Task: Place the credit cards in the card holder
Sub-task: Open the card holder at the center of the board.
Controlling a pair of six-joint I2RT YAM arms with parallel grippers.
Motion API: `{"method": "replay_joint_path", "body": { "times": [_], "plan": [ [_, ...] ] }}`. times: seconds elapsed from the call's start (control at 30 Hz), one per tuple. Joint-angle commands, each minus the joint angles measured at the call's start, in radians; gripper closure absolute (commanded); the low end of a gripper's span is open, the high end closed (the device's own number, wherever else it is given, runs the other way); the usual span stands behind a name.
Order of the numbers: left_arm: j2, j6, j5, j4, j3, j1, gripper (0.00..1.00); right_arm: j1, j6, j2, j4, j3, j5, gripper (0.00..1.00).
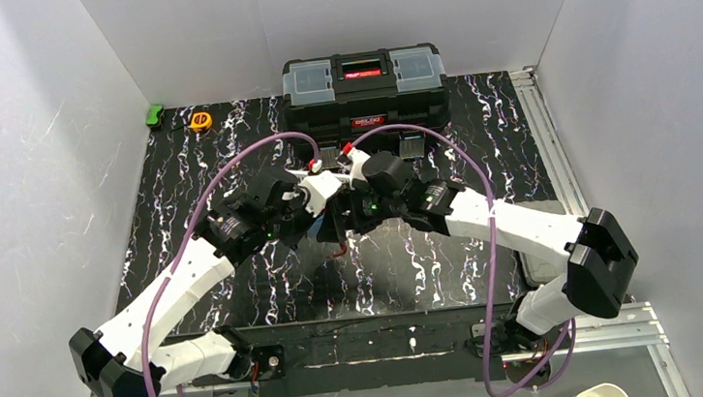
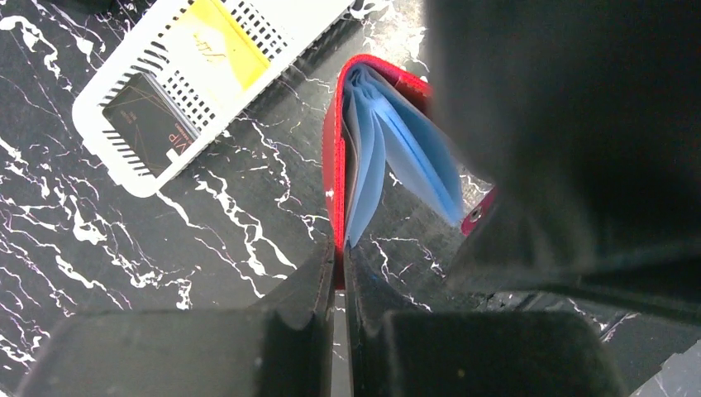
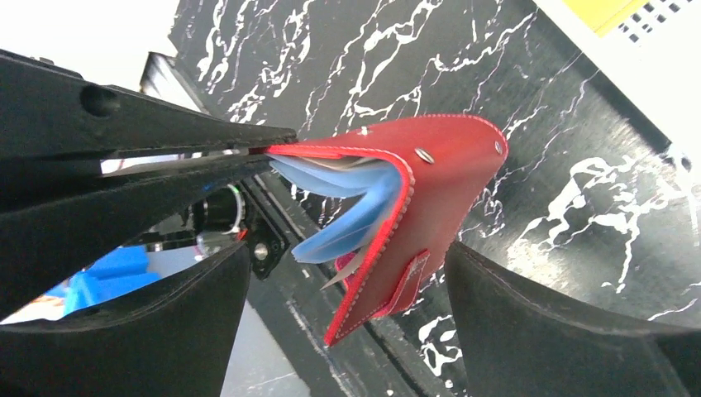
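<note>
Left wrist view: the left claw is pinched tight on one red cover of the card holder, which is open with its blue pockets fanned out. The card holder is at the middle of the worktop, a bit toward the far edge. The right claw is spread wide with the card holder between its fingers, not gripping it

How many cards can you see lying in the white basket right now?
2. A yellow card lies toward the upper end of the white mesh basket, and a black card at its lower-left end. The basket runs out of frame, so more may be hidden.
</note>
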Motion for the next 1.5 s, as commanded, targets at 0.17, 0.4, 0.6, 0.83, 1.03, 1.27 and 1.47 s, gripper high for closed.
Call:
{"method": "replay_joint_path", "body": {
  "times": [0.17,0.4,0.6,0.83,1.03,1.27,1.47],
  "plan": [
    [-0.010,-0.061,0.038,-0.031,0.067,-0.006,1.00,0.113,-0.147,-0.003,-0.074,0.077,0.366,0.15],
    [-0.034,-0.100,0.099,-0.072,0.092,-0.006,1.00,0.114,-0.131,-0.128,0.083,-0.082,0.449,0.35],
    [-0.056,-0.106,0.138,-0.100,0.098,-0.006,1.00,0.113,-0.119,-0.246,0.233,-0.215,0.463,0.63],
    [-0.063,-0.100,0.199,-0.126,0.104,-0.005,1.00,0.080,-0.106,-0.277,0.276,-0.244,0.322,0.80],
    [-0.077,-0.074,0.230,-0.135,0.082,-0.006,1.00,0.002,-0.084,-0.250,0.238,-0.229,-0.019,0.99],
    [-0.087,0.015,0.190,-0.145,0.017,-0.006,1.00,-0.107,-0.059,-0.091,0.089,-0.185,-0.469,0.99],
    [-0.125,0.101,0.159,-0.107,-0.104,-0.005,1.00,-0.113,-0.047,0.026,0.019,-0.160,-0.559,0.99]
  ]
}}
